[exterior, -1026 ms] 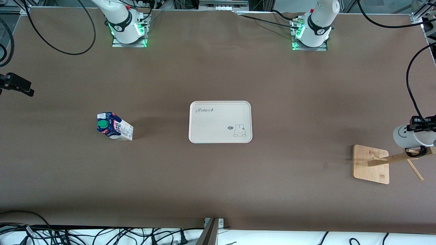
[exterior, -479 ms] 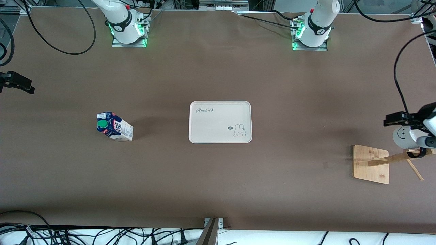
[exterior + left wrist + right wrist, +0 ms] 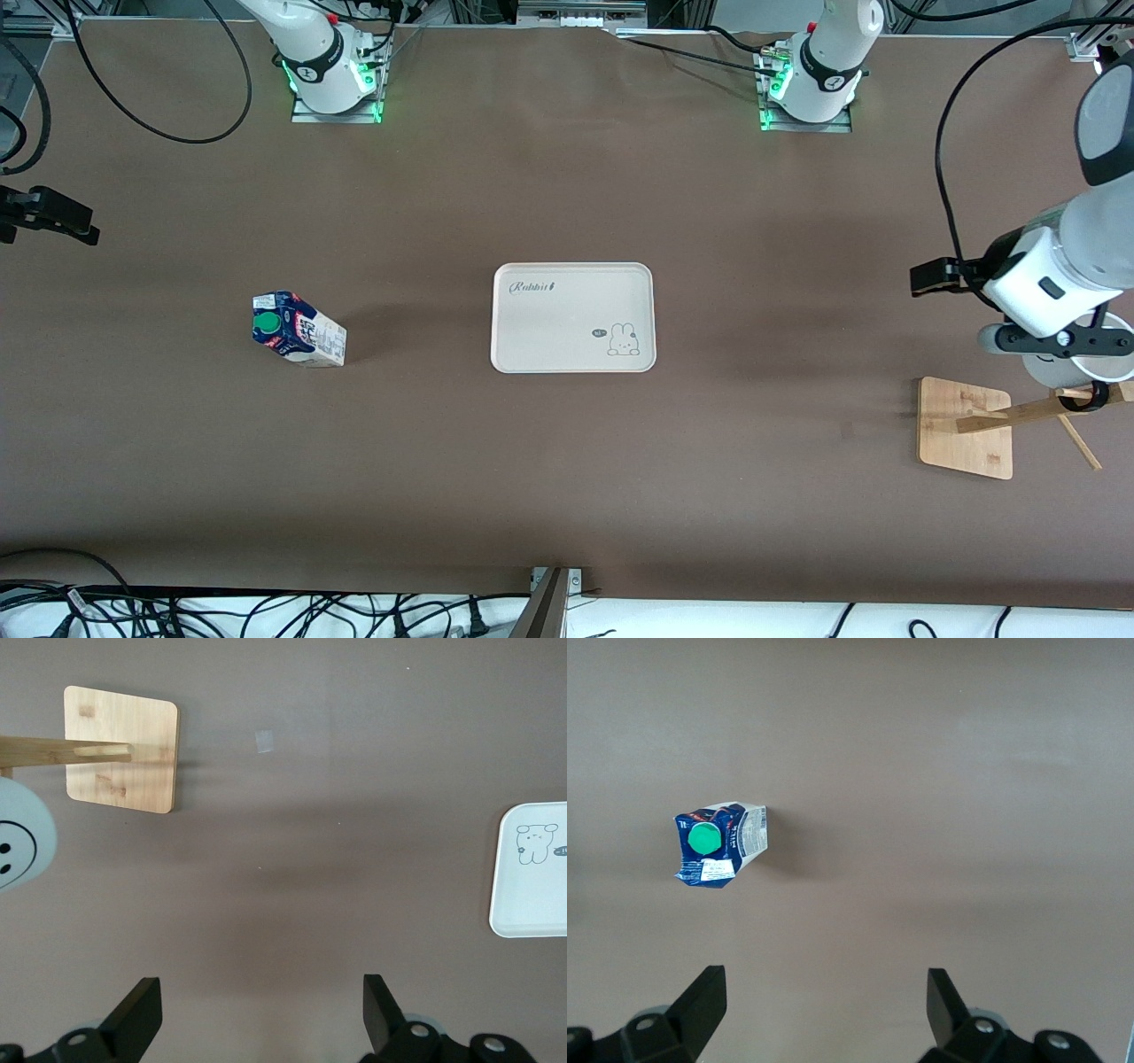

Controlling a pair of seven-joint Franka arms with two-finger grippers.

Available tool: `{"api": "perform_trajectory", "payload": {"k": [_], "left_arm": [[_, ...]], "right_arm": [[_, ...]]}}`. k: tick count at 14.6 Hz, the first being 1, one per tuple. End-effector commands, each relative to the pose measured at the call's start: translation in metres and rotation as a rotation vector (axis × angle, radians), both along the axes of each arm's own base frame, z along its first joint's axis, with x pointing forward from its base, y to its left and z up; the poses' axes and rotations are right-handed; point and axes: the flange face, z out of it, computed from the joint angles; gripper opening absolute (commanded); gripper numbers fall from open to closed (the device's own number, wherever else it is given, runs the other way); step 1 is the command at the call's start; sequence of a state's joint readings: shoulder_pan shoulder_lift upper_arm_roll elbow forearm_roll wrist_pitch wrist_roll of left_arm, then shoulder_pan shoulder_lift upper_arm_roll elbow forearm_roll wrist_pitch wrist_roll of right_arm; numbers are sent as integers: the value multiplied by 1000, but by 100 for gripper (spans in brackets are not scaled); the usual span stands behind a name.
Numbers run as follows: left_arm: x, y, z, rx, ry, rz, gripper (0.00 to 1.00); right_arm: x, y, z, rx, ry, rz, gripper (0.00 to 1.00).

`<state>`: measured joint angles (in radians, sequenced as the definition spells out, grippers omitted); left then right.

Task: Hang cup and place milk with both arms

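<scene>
The cup (image 3: 1059,372), white with a black smiley, hangs by its black handle on a peg of the wooden rack (image 3: 964,427) at the left arm's end of the table; it also shows in the left wrist view (image 3: 18,842). My left gripper (image 3: 1054,341) is open and empty in the air just above the cup, partly hiding it; its jaws (image 3: 257,997) frame bare table. The milk (image 3: 297,330), blue-topped with a green cap, stands toward the right arm's end. My right gripper (image 3: 824,992) is open and empty, high over the table beside the milk (image 3: 718,843).
A white tray (image 3: 573,316) with a rabbit print lies in the table's middle, between the milk and the rack; its corner shows in the left wrist view (image 3: 532,873). A black part of the right hand (image 3: 44,217) shows at the view's edge. Cables run along the table's edges.
My left gripper has come off the cup, risen and shifted toward the tray. The cup stays hanging on the rack. The right gripper has barely moved.
</scene>
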<state>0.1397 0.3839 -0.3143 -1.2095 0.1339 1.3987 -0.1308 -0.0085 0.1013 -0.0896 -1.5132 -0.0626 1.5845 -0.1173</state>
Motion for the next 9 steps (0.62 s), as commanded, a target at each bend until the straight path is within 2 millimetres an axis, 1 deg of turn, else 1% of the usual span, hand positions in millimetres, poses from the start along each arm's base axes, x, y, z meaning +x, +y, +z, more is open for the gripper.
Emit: {"api": "perform_trajectory", "payload": {"k": [1, 2, 3, 4, 6, 8, 9], "left_arm": [[-11, 3, 21, -2, -34, 9, 100], [-21, 2, 18, 9, -43, 16, 100], [-31, 6, 23, 18, -99, 38, 100], [-44, 7, 19, 8, -146, 83, 100], [-58, 19, 15, -49, -204, 218, 100], [-67, 16, 24, -52, -236, 209, 100], [-76, 4, 26, -39, -240, 181, 100]], "right_arm": [[-2, 0, 7, 2, -1, 14, 100], [-2, 0, 7, 2, 0, 14, 100], [-2, 0, 7, 2, 0, 14, 100], [-1, 0, 6, 3, -3, 15, 100], [1, -1, 2, 19, -3, 11, 100], [1, 1, 2, 22, -4, 14, 100], [1, 2, 2, 22, -3, 17, 100]]}}
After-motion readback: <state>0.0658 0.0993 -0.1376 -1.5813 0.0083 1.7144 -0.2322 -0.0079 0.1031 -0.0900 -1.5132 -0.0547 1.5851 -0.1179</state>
